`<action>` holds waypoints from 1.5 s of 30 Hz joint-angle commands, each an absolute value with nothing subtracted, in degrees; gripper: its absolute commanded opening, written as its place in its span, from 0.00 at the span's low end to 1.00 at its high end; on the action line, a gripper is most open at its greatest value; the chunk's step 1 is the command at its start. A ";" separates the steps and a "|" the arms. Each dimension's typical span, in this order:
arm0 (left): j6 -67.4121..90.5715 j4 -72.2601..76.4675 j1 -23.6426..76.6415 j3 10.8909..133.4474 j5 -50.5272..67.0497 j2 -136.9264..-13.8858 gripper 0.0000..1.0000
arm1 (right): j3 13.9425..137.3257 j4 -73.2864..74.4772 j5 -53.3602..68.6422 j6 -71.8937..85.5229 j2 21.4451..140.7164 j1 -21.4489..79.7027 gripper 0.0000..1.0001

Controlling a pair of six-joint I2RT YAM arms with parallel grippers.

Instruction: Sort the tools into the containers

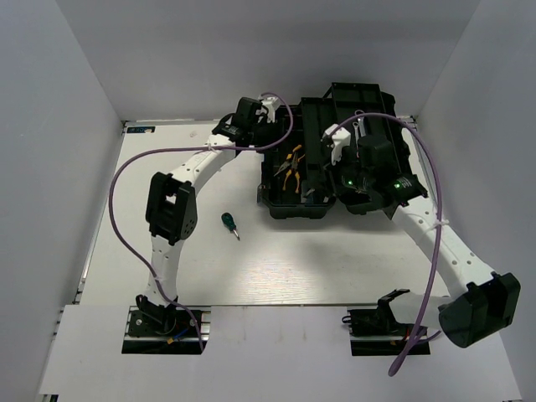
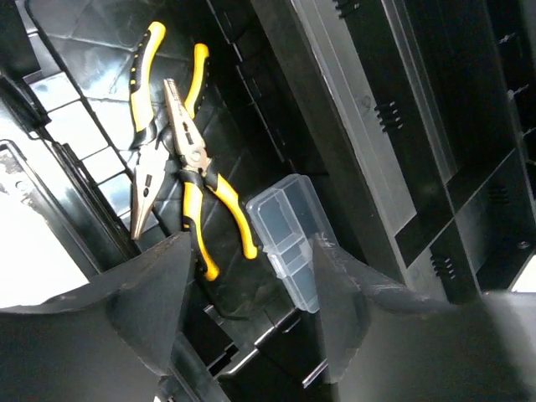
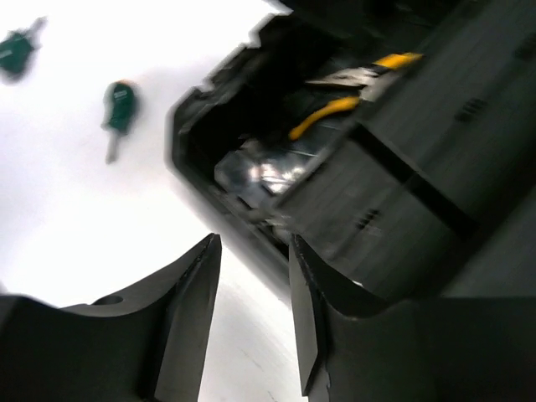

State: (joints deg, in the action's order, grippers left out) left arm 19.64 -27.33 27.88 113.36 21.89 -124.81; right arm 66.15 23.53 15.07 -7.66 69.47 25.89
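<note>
Well under way, by the look of it.

Open toolbox (image 1: 356,94) at the back right of the table (image 1: 276,268). Already in its left compartment: both pliers (image 2: 191,163), head to tail and touching, with a clear box (image 2: 289,234) just beside their handles.

Left to sort: one screwdriver (image 1: 229,223) on the table near the toolbox's front left corner. Another screwdriver (image 3: 17,50) farther off, blurred. A wrench made out in the toolbox's right compartment.

Left gripper (image 2: 251,251) wide and empty above the pliers. Right gripper (image 3: 251,251) narrower, fingers apart, holding nothing, over the toolbox's near edge.

Likely in the way: both arms crowding over the toolbox, the left one stretched along its left side.
</note>
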 commanded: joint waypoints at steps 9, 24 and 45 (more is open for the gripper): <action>25.30 -22.07 26.10 65.40 -5.33 -77.48 0.00 | 76.01 32.26 24.88 -14.42 84.71 40.49 0.32; 53.35 -52.03 25.05 43.86 -34.36 -45.26 0.96 | 111.75 37.44 11.00 -1.59 122.86 53.79 0.71; 50.54 -46.68 23.30 40.69 -33.41 -52.71 0.98 | 114.70 36.48 0.62 -0.44 137.02 56.25 0.37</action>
State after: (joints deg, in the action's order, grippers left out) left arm 50.76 -50.06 24.36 41.36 -34.57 -50.11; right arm 115.00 36.27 1.67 -0.86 136.27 55.70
